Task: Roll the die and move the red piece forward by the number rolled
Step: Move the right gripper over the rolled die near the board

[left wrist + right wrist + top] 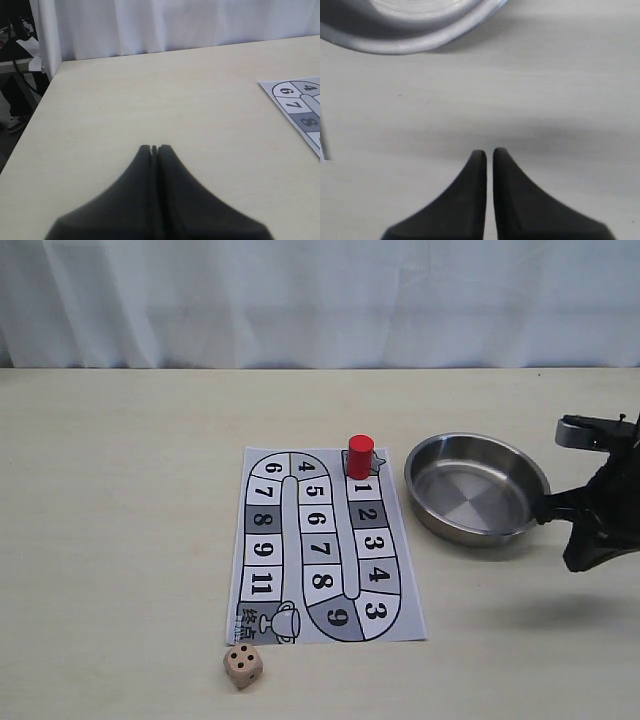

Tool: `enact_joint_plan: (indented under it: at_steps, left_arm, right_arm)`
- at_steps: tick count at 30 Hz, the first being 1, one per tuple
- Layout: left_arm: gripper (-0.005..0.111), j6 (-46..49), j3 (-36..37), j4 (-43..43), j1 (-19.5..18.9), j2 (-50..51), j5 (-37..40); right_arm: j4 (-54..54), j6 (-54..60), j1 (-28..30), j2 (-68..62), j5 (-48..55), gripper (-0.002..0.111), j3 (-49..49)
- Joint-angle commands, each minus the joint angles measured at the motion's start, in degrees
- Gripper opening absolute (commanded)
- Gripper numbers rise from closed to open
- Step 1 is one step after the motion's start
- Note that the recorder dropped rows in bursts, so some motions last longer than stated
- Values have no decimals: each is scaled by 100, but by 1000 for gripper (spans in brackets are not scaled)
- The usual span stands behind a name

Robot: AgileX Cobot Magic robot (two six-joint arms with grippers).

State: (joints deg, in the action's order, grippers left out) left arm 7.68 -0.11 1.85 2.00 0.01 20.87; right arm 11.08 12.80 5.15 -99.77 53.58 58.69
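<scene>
We see a small tan wooden die with black pips (pixel 243 666) lying on the pale wooden table (pixel 120 540), near us and just off the near left corner of the printed paper game board with numbered squares (pixel 325 550). Its upper face seems to show four pips, though it is too small for us to be sure. The red cylinder piece (pixel 360 456) stands upright at the far end of the board, on the starting square just beyond the square marked 1.

To the right of the board sits a round stainless steel pan (pixel 430 510), and nothing shows inside it. The right gripper (pixel 489 152) hangs over bare table just right of the pan, its fingers drawn almost together with only a thin slit between them and nothing held. The left gripper (pixel 154 148) is out of the exterior view; its wrist camera shows its fingers pressed together and empty above the table, well to the left of the board.

We judge the task to be under way. We cannot tell whether the die's present face counts as a roll, since it lies outside the pan and neither gripper touches it. The red piece has not left the start, so counting it forward along the numbered squares is all left to do.
</scene>
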Motion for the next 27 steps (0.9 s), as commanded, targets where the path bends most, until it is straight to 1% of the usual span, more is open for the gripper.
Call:
enact_joint_plan:
  at_steps: [1,6,7,10,12,14,15,17,27]
  left_arm:
    - [0,-23,11,28,0,-1,-59]
    - [0,-23,11,28,0,-1,-59]
    - [0,-23,11,28,0,-1,-59]
    - [0,-23,11,28,0,-1,-59]
    - [0,-23,11,28,0,-1,-59]
    - [0,-23,11,28,0,-1,-59]
    - [0,-23,11,28,0,-1,-59]
    - [0,-23,11,28,0,-1,-59]
    - [0,-23,11,28,0,-1,-59]
  right_arm:
    - [57,117,-127,230,139,4,56]
    - [41,223,-828,545,111,4,56]
    - [41,276,-1142,589,88,4,56]
    - [66,290,-1743,587,-38,4,56]
    - [304,302,-2154,587,-145,4,56]
    - [304,385,-2406,587,-238,4,56]
    - [304,611,-2613,587,-302,4,56]
    - [304,697,-2971,587,-445,4,56]
    - [304,756,-4059,587,-822,4,56]
